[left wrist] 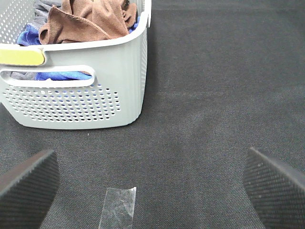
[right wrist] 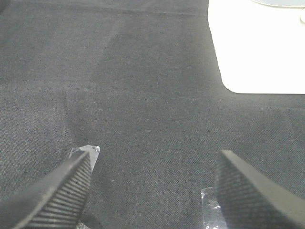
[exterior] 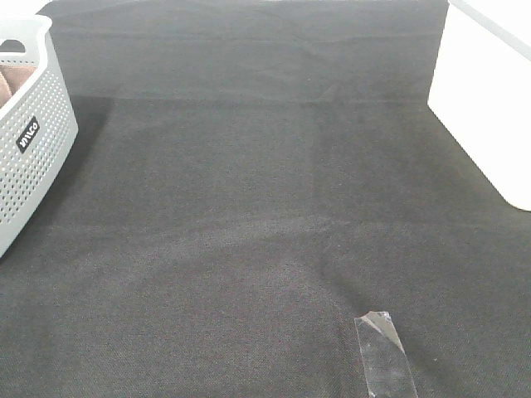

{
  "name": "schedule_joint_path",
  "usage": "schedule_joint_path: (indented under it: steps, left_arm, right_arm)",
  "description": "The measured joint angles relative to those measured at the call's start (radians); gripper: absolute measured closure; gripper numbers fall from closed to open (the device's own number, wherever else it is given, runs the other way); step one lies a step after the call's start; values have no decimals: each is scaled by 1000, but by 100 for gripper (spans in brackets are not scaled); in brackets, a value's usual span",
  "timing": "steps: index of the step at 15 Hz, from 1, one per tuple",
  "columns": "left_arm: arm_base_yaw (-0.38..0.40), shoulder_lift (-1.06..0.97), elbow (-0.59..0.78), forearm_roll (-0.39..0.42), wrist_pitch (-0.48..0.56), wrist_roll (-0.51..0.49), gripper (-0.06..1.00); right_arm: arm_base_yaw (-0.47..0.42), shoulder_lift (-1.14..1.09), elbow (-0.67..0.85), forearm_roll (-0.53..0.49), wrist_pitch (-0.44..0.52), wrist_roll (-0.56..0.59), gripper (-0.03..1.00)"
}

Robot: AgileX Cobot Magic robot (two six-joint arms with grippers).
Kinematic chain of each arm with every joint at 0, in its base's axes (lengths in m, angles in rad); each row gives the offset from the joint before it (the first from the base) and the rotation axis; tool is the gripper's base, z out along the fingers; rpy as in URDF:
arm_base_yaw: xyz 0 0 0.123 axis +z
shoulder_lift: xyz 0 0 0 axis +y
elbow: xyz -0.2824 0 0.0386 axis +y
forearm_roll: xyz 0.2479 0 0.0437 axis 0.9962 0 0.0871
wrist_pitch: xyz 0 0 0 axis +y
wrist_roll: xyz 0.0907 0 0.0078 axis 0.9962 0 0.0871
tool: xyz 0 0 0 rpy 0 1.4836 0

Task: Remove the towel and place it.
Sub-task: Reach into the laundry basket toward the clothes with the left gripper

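Ahead of the left hand, past its fingertips, the towel lies crumpled in a rust-brown heap on top of the load in a pale grey perforated basket. It rises above the rim and touches the inside of the near wall. A blue cloth sits under and beside it and shows through the basket's handle slot. A yellow label is stuck on the rim above that slot.

The left hand stands wide open and holds nothing. Its two ribbed black fingers are far apart over the dark fabric-covered table. Between them, closer to one finger, a strip of clear tape lies flat on the table. The basket stands near the hand but clear of it.

The right hand is open too and empty, hovering over bare dark cloth, well away from the towel. Small scraps of tape peek out by its fingertips. Beyond it, a smooth white slab with a rounded corner rests on the table.
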Motion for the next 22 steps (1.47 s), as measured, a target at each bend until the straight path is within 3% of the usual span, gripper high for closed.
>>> schedule_joint_path:
  steps: [22]
  left_arm:
    - [0,0,0,-2,0,0,-5]
  right_arm:
    - [0,0,0,0,0,0,30]
